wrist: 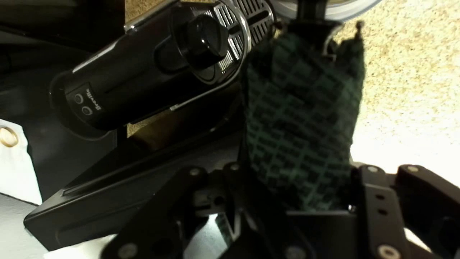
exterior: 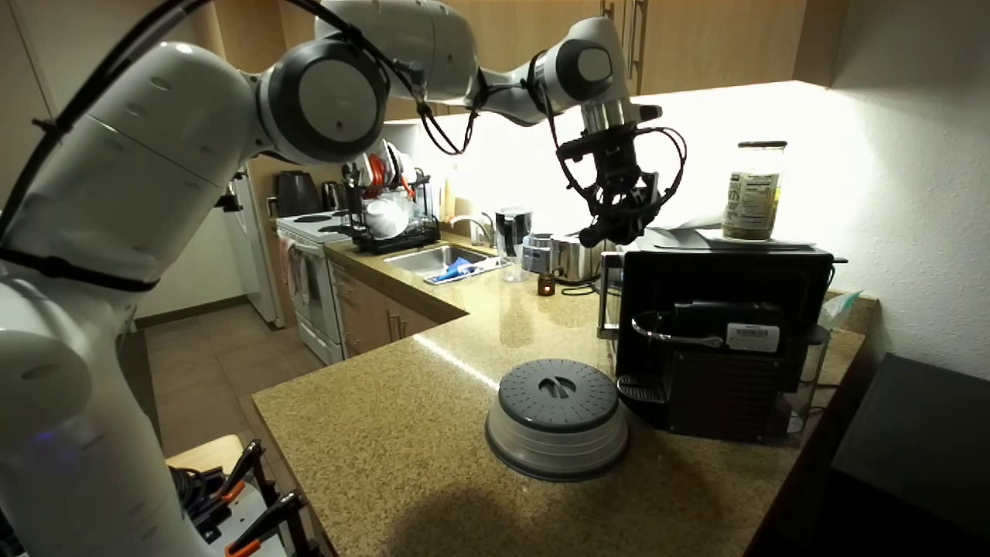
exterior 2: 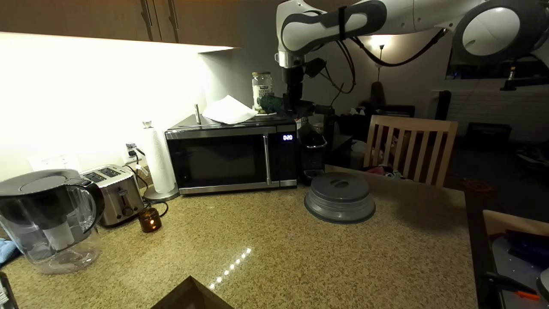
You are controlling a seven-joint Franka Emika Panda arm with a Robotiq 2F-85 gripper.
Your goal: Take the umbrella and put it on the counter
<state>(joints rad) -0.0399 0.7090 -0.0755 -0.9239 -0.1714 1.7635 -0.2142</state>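
The umbrella is a short dark green and black patterned bundle with a black handle end. My gripper is shut on it, one finger on each side, in the wrist view. In an exterior view the umbrella lies roughly level in my gripper, just above the microwave top. My gripper also shows in an exterior view, where umbrella and fingers blend into one dark shape. The tan speckled counter lies below and also shows in an exterior view.
The black microwave bears a jar and white paper close to the gripper. A black coffee machine stands beside it. A grey domed dish sits on the counter. A toaster, candle and pitcher stand farther along.
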